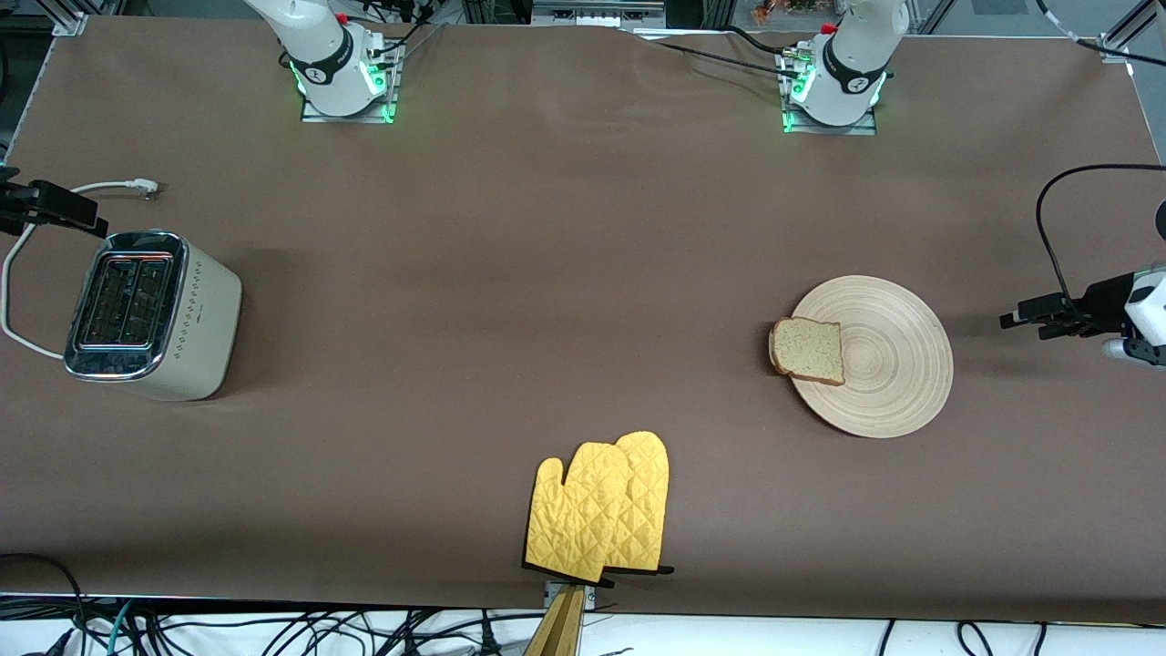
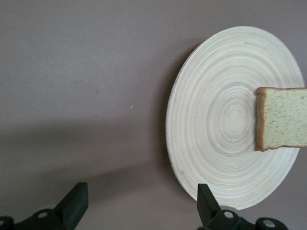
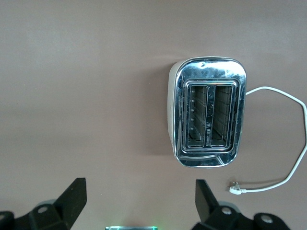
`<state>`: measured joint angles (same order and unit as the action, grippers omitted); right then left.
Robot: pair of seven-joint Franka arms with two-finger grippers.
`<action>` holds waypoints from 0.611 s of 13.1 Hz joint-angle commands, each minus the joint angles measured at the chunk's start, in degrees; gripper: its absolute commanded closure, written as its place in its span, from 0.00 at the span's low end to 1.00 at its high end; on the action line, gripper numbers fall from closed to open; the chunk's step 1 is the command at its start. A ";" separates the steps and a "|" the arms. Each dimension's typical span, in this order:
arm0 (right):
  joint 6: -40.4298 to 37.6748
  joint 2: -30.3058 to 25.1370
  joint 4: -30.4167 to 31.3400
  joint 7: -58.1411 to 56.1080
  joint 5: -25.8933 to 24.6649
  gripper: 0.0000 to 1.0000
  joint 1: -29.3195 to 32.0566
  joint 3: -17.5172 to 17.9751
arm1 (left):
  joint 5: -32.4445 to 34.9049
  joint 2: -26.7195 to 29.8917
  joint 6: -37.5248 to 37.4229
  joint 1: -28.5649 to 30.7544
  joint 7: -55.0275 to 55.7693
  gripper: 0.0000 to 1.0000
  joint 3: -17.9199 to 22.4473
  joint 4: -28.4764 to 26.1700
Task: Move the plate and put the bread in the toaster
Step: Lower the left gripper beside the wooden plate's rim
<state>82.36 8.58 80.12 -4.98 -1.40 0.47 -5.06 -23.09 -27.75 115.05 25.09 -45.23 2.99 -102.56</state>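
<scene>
Fingers first: the left gripper (image 2: 139,211) has its jaws spread wide and holds nothing, hanging over bare table just off the plate (image 1: 897,360) toward the left arm's end; the right gripper (image 3: 139,206) is likewise spread wide and empty, up over the table beside the toaster (image 1: 150,314).

We judge that nothing has begun, so the step in hand is taking the plate; we would bring the left gripper low to the rim on the bare part well clear of the bread (image 1: 808,350), pinch the edge firmly, and slide or lift it level; the slice overhangs the rim on the side toward the right arm, so any tilt that way could tip it off.

As for what holds what: the plate carries only the one slice, lying flat and partly off the edge; the toaster stands upright at the right arm's end of the table, both slots (image 3: 210,116) open upward and, as far as the right wrist view shows, empty; its cord (image 3: 283,139) trails loose on the table, unplugged; a pair of mitts (image 1: 601,510) lies nearer the front camera, well apart from both.
</scene>
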 commanded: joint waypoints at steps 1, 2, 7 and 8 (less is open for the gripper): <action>-0.19 0.30 -0.93 -0.21 0.52 0.00 0.15 -0.04 | -2.48 -7.55 -4.11 2.24 -9.31 0.00 -1.58 6.74; -0.19 0.30 -0.93 -0.21 0.61 0.00 0.15 -0.04 | -4.92 -9.75 -5.78 3.02 -12.83 0.00 -1.93 7.97; -0.27 0.21 -0.93 -0.21 0.61 0.00 0.06 0.05 | -10.91 -14.33 -15.61 7.86 -14.63 0.00 -6.50 10.52; -0.27 0.30 -0.93 -0.21 0.61 0.00 0.06 0.05 | -11.27 -15.22 -17.73 8.13 -14.63 0.00 -6.50 11.75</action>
<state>82.39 8.60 80.11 -4.98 -1.40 0.45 -5.05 -32.26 -40.72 101.89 31.46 -58.19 -2.66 -94.49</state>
